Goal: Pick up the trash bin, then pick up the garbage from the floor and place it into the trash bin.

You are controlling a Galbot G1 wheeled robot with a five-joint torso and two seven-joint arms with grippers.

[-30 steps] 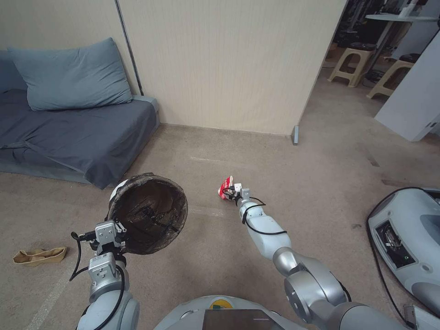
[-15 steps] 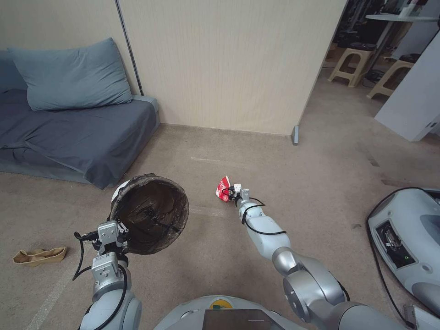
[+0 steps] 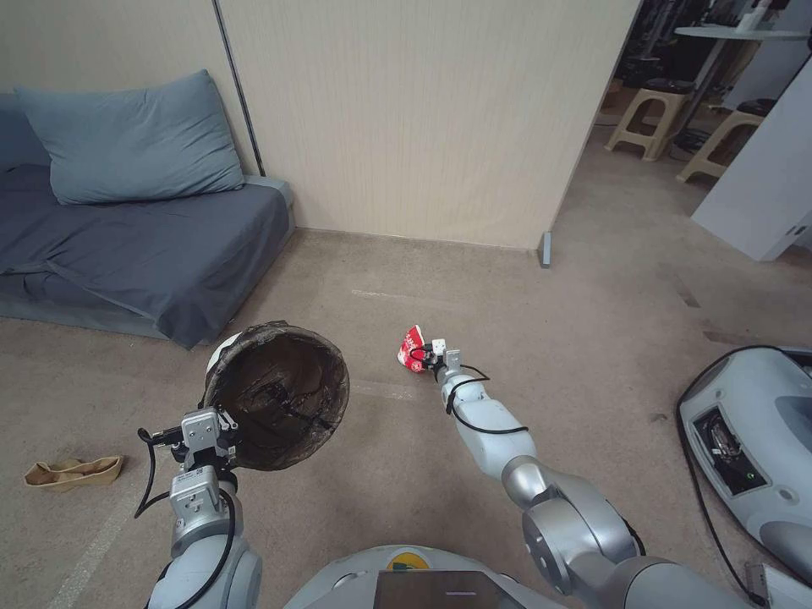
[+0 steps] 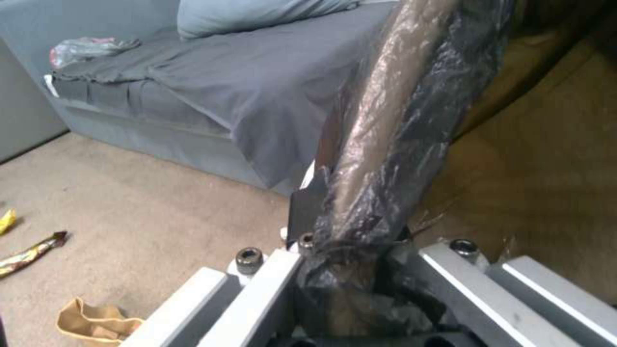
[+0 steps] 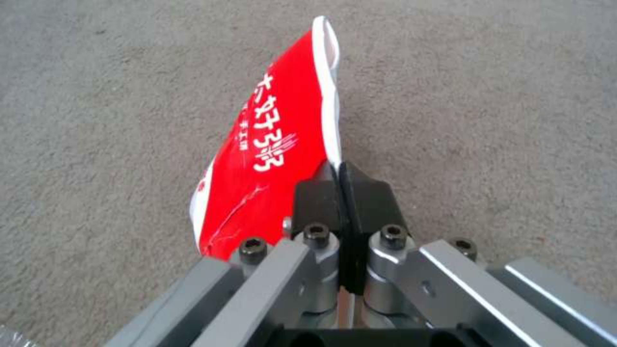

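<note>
A worn beige carpet [image 3: 474, 279] covers the floor, marked by a few pale tape lines, and a cream panelled wall [image 3: 423, 110] fills the upper middle of the head view. At the upper left stands a grey sofa [image 3: 144, 245] with a blue-grey pillow [image 3: 135, 139]; in the doorway at the upper right are two tan stools [image 3: 647, 114]. A second grey machine [image 3: 753, 448] sits at the lower right edge. The left gripper [image 3: 222, 427], lower left, is clamped on the rim of the trash bin [image 3: 275, 393], which is held off the floor, tilted with its dark-bag-lined mouth facing the camera. The right gripper [image 5: 341, 180], near the centre of the head view, has its black pads pressed together on the edge of the red wrapper [image 5: 270, 144], which stands upright from the carpet. White printed characters run along the wrapper, but I cannot read them. A tan folded paper piece [image 3: 72, 471] lies at the far left, with yellow-brown wrappers [image 4: 29, 250] nearby.
</note>
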